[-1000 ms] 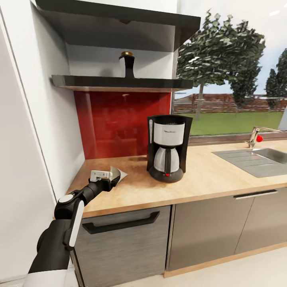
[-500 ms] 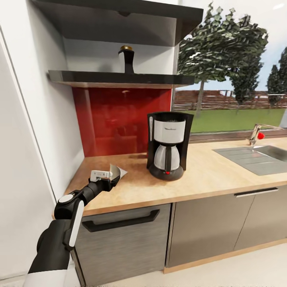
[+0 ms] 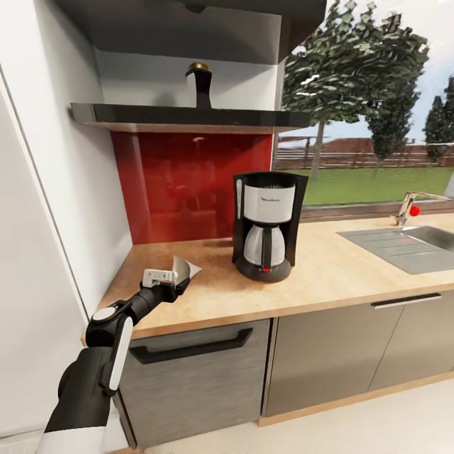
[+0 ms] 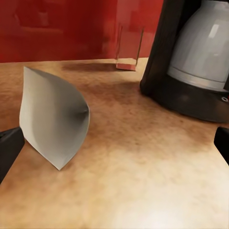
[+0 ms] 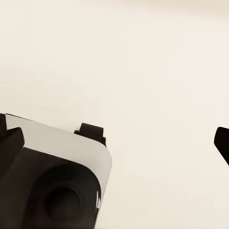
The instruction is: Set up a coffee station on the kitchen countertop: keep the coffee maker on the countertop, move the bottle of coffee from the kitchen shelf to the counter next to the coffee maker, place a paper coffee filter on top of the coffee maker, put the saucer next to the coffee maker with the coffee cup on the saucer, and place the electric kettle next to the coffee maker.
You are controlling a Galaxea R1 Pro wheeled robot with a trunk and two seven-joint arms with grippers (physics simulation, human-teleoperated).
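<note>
Left tool (image 3: 178, 282): open at the paper coffee filter (image 3: 185, 269) on the bench (image 3: 328, 277)
Right tool: state unclear
Coffee maker (image 3: 266, 226): right of filter

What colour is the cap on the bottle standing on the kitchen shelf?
Gold-yellow: the cap tops the dark bottle of coffee, seen best in the head view.

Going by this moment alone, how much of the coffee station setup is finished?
Done: the coffee maker stands on the kitchen countertop. In hand: the left gripper is at the paper coffee filter by the counter's left end, and the filter is not yet on the machine. Left: the bottle of coffee is on the shelf. No saucer or kettle is beside the machine.
</note>
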